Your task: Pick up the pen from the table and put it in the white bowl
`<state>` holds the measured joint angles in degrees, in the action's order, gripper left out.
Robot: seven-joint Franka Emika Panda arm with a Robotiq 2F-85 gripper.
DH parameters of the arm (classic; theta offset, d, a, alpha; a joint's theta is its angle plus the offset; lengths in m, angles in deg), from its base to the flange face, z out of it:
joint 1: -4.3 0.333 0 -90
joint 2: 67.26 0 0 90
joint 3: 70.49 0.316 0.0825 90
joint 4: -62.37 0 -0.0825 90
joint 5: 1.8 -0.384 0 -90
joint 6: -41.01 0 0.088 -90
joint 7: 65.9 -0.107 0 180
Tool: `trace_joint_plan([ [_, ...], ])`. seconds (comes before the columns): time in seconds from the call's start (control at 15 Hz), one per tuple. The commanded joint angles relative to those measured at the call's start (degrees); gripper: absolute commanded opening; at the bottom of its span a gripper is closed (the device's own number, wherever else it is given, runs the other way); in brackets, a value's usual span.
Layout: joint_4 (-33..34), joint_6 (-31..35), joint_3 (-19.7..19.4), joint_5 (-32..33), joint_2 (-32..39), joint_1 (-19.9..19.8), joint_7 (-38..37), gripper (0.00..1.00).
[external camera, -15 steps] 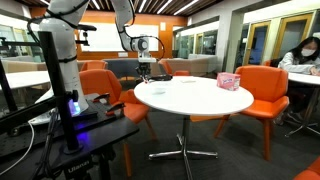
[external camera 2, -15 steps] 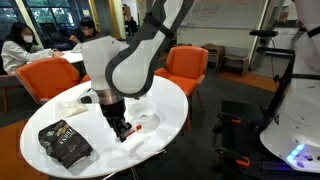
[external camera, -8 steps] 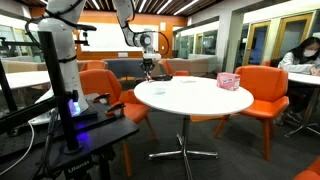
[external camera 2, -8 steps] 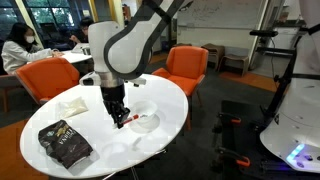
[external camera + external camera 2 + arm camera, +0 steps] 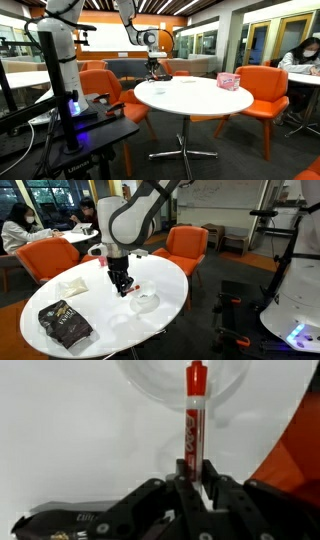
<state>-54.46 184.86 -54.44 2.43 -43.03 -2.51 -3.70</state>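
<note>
"Gripper (image 5: 192, 482), item 1. Condition?"

"Fingers drawn in narrow, clamped on item 2, the pen (image 5: 194, 415). Grip falls on the lower part of the barrel in the wrist view; the red cap end points away from the fingers."

"Item 2, location?"

"Off the table (image 5: 100, 308), carried in the air. In the wrist view its capped end lies across the rim of item 3, the white bowl (image 5: 138, 390). Whether the tip is truly over the bowl or just short of it, I cannot tell."

"Item 3, location?"

"On the tabletop, near the edge, in an exterior view (image 5: 147, 302). The gripper (image 5: 122, 287) hangs just beside it, above the table and not touching the top."

"Other holdings on the table?"

"One dark bag (image 5: 65, 323), lying flat, well apart from the bowl. One pale cloth or paper (image 5: 72, 283), beside the arm. One pink box (image 5: 229, 81), at the far rim in an exterior view."

"Surroundings?"

"Orange chairs (image 5: 262, 95) around the table (image 5: 190, 96)."
</note>
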Motion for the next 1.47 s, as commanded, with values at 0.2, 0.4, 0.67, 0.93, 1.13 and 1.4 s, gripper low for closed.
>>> trace_joint_plan([
  [0.2,-0.2,1.2,-1.2,-3.7,-0.1,-2.6,9.7,0.05],
  [0.4,0.0,0.9,-0.3,-7.8,0.6,-4.5,15.3,0.05],
  [0.67,-0.1,0.1,0.1,-14.2,1.1,-6.6,23.3,0.05],
  [0.93,-0.4,-1.3,-0.5,-18.6,0.8,-7.7,28.0,0.05],
  [1.13,-0.5,-2.8,-1.0,-20.7,0.7,-8.1,30.2,0.05],
  [1.4,-0.4,-4.0,-1.7,-23.0,0.5,-7.8,30.2,0.53],
])
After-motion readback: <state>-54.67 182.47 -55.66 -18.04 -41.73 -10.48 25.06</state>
